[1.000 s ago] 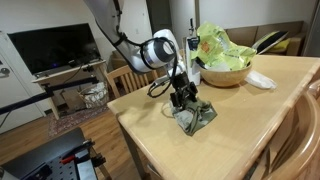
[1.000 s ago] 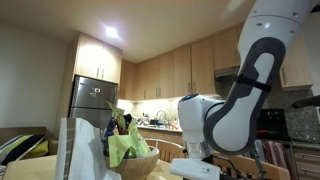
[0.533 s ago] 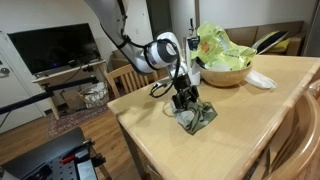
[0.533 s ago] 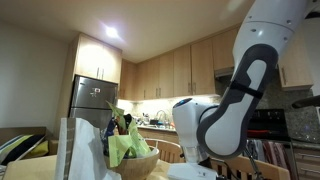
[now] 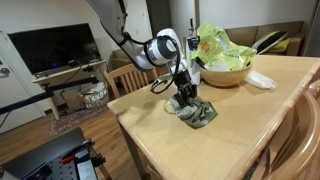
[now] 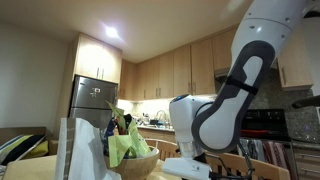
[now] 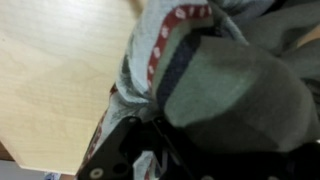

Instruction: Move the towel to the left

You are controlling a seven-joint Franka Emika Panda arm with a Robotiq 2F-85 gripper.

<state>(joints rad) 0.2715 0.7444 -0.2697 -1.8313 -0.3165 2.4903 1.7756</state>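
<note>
The towel is a crumpled grey-green cloth with a red and white patterned edge, lying near the front left corner of the wooden table. My gripper points down at a slant into it, its black fingers sunk in the folds and closing on a bunch of cloth. In the wrist view the towel fills most of the picture and presses right up against the gripper; one dark finger shows at the lower left. The other exterior view shows only the white arm, not the towel.
A bowl with a green plastic bag stands behind the towel, with a white crumpled item to its right. A wooden chair stands at the table's left side. The table's edge runs some way left of the towel.
My gripper has come down into the towel and is closing its fingers on the cloth. The towel has stayed in the same spot.
</note>
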